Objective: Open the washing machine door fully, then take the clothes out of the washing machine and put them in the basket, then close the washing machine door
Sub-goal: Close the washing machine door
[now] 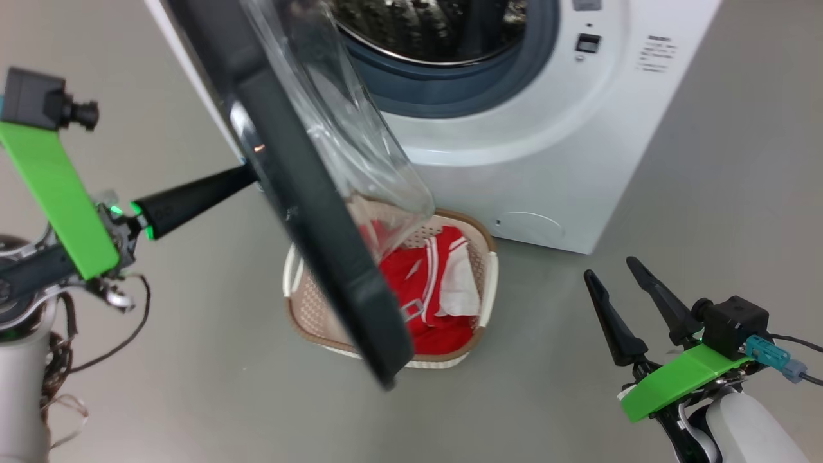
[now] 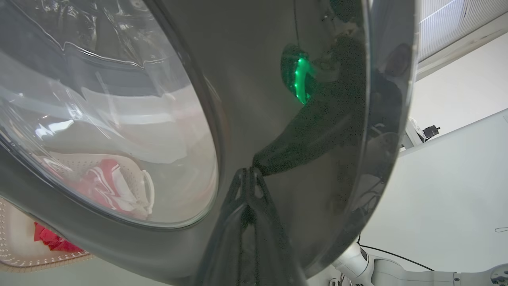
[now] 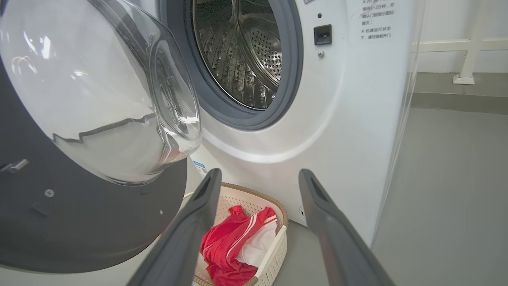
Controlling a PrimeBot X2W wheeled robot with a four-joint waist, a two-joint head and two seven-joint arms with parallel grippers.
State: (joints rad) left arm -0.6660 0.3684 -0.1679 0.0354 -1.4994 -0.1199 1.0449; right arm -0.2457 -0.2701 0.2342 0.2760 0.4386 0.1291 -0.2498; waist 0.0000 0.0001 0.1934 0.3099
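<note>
Two grippers are seen. L gripper (image 1: 244, 173), at the left, is closed w/ fingers pressed together, tips touching the glossy black outer rim of the washing machine door (image 1: 308, 244). The door is seen part-open, angled out from the washing machine (image 1: 546, 161). R gripper (image 1: 609, 268) is spread wide at the near right, nothing held, well apart from the machine. The clothes (image 1: 424, 276) are piled in the basket (image 1: 490, 283), set on the floor (image 1: 707, 193) just in front of the machine, under the door. Steel drum (image 3: 246, 51) is seen thru the opening.
</note>
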